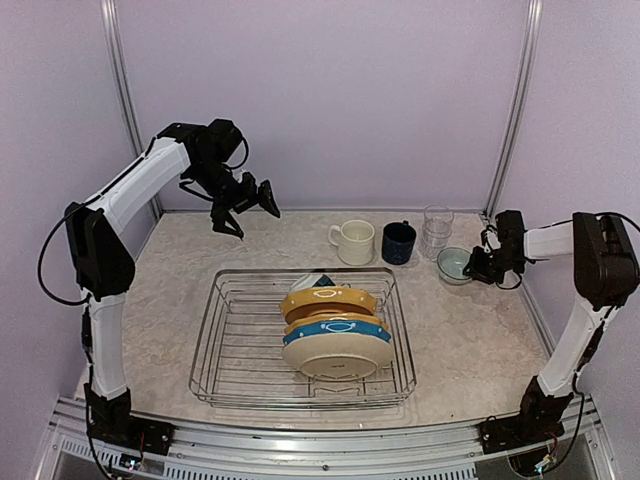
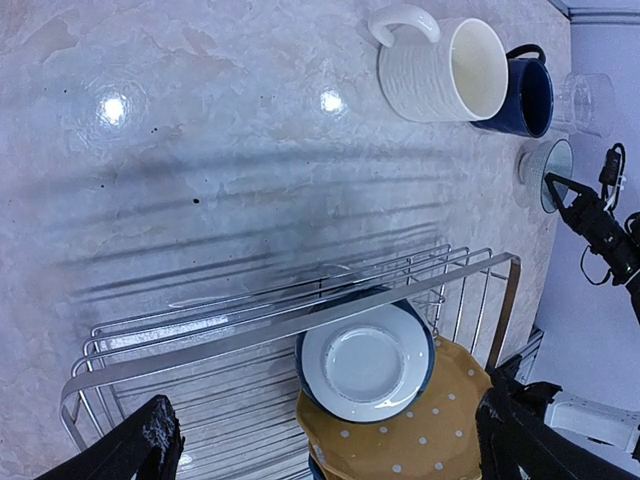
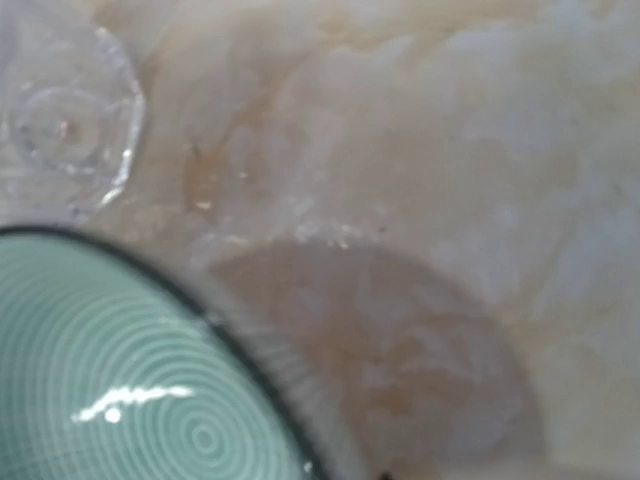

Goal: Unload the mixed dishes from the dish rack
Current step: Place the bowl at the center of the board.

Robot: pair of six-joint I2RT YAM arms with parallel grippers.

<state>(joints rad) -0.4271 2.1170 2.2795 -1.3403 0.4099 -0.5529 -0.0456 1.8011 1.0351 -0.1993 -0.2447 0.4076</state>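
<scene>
Right gripper [image 1: 480,266] just beside teal bowl [image 1: 452,264]

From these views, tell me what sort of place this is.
Probably a lab test cell staged as a kitchen counter: plain walls with metal frame posts, a marble-look table, and a wire dish rack holding plates.

Pale lilac walls [image 1: 320,90] enclose a beige marbled table [image 1: 165,290] with aluminium posts [image 1: 513,110]
</scene>
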